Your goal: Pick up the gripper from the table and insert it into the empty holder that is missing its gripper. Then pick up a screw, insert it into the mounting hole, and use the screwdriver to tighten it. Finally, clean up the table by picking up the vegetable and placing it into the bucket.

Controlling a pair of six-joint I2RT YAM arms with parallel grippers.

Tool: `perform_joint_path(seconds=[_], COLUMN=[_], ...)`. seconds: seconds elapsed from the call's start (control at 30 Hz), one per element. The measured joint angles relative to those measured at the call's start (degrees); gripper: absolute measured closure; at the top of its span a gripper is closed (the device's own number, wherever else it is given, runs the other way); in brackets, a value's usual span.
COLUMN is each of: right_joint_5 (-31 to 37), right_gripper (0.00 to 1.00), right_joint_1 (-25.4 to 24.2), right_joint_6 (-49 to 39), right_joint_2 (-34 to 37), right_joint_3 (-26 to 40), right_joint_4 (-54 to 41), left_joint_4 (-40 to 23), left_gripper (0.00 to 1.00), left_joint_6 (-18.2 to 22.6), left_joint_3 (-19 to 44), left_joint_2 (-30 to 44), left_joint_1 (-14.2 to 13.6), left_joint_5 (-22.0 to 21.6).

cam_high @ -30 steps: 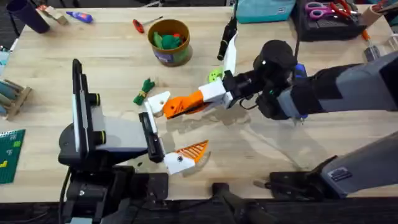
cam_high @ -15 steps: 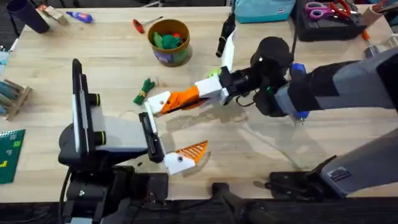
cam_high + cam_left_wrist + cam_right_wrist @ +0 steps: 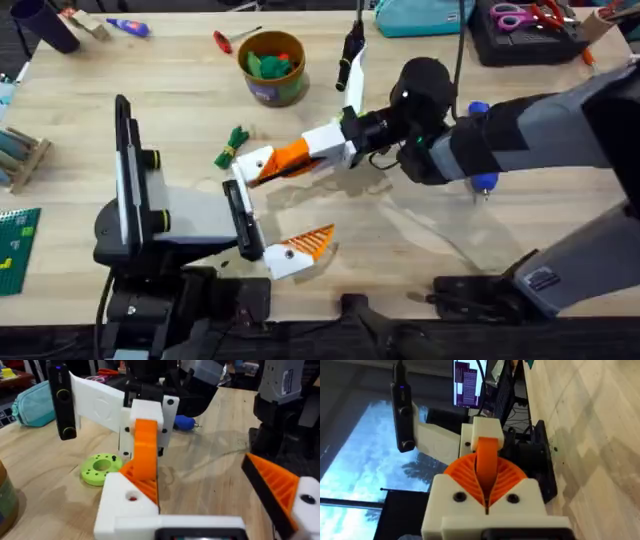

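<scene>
Orange ribbed wedge-shaped plastic finger (image 3: 287,158) is clamped in the right hand (image 3: 300,160), nosing into the white rounded holder (image 3: 255,162) for seating; the left hand is open.

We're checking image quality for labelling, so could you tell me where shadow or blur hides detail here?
Overhead: the right gripper and the gripper it holds cast a soft shadow on the table. Left wrist: background blurred. Right wrist: bright window behind.

Pale wood-grain table (image 3: 520,230), ribbed orange plastic gripper (image 3: 288,158), matt white plastic holder (image 3: 252,163)
</scene>
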Motion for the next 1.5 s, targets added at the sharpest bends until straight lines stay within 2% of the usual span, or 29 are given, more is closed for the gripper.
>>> perform_joint_path(seconds=[0.4,0.67,1.5], right_joint_5=[-0.01,-2.1,-4.91], right_gripper=[0.993,0.993,0.993], right_joint_1=[0.09,0.18,-0.38], right_joint_6=[0.0,-2.52,-6.56], right_joint_2=[0.01,0.0,0.01], right_joint_3=[0.3,3.21,3.43], right_joint_4=[-0.48,-7.75,-8.55], left_joint_4=[0.0,0.04,-0.03], left_gripper=[0.019,0.019,0.019], left_joint_6=[-0.01,-0.57,-0.36], left_joint_3=[0.0,0.0,0.0], left_joint_2=[0.0,0.0,0.0], left_joint_1=[0.03,0.4,0.21], left_joint_5=[-0.1,-0.52,0.3])
